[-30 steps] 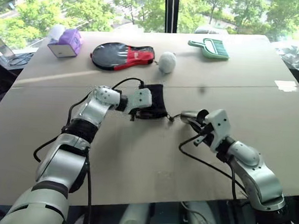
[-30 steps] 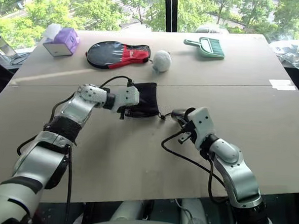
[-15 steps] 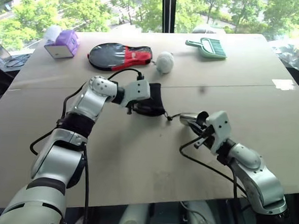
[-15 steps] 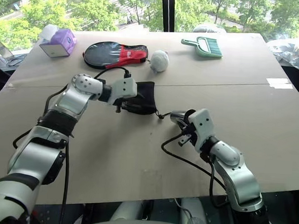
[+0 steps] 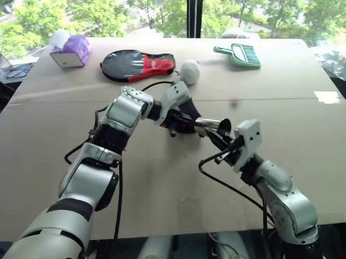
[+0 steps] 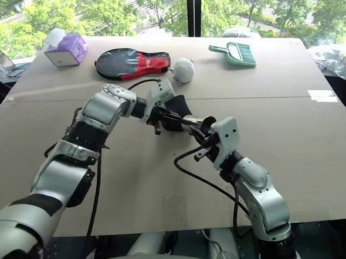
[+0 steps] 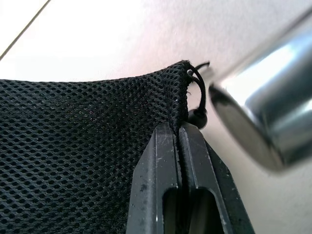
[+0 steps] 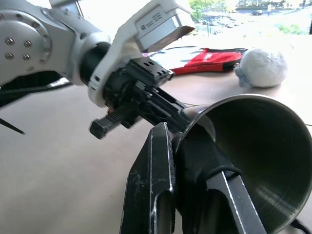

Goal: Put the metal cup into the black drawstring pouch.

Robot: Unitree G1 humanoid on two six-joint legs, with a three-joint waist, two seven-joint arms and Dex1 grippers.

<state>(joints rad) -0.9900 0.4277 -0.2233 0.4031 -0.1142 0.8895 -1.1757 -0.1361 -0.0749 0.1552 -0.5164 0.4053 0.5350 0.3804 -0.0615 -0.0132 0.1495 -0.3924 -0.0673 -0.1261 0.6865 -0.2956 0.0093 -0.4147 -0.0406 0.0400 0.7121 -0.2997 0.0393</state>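
Far edge of the tabletop, robot's left to right: purple tissue box at the far left corner, black-and-red paddle case, white ball just beside the case, green dustpan brush further right. Clear plastic bag off the far right corner. All well apart from the arms, nothing between the two grippers but the held cup and pouch.

Left gripper: fingers pressed together, clamped on the rim of the black mesh pouch near its cord w/ the knot just beside the fingertips. Pouch is lifted off the board near the tabletop's middle, hanging from that grip.

Right gripper: shut on the metal cup, one finger inside the wall, one outside, pinching the rim. Cup lies about level, base toward the pouch, open mouth toward the right wrist. In the left wrist view the cup's base sits just beside the pouch's corner; touching or not, can't tell, prob. a small gap. Cup not in the pouch yet.
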